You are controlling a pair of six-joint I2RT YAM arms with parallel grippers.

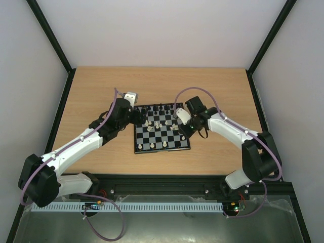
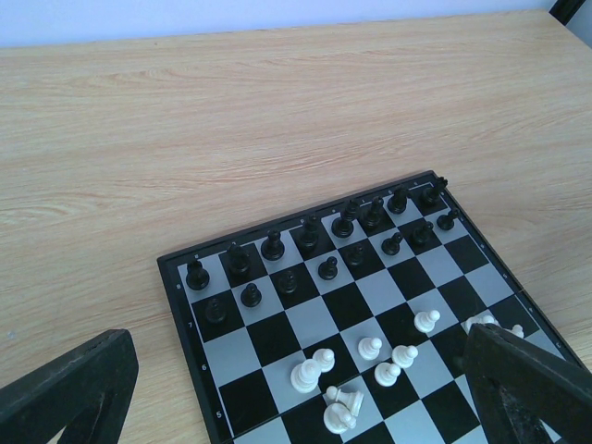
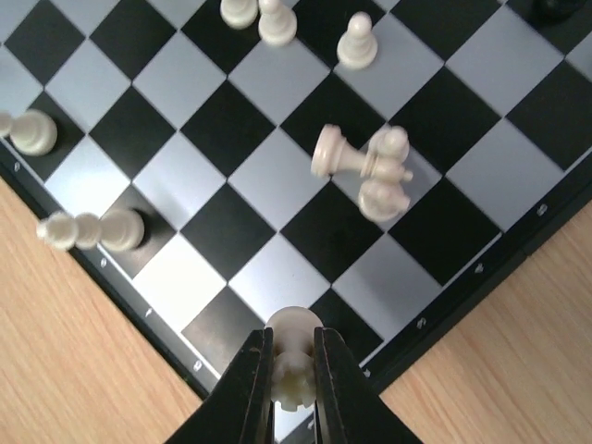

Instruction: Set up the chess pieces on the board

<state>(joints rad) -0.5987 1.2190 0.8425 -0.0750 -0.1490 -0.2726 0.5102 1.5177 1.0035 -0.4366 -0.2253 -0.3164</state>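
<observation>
we note the board (image 1: 163, 150) near the middle of the tabletop (image 1: 96, 91). right tool (image 3: 294, 370) clenched on a cream-white piece (image 3: 294, 335), at the board side facing the tabletop's right edge. left tool (image 2: 296, 368) released wide, empty, by the board's left side. black pieces (image 2: 324, 242) in two rows along the far side. white pieces (image 3: 370, 166) scattered mid-board, several toppled.

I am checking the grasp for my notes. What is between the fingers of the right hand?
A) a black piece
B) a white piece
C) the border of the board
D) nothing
B: in the right wrist view the right hand is closed on a white piece.
</observation>
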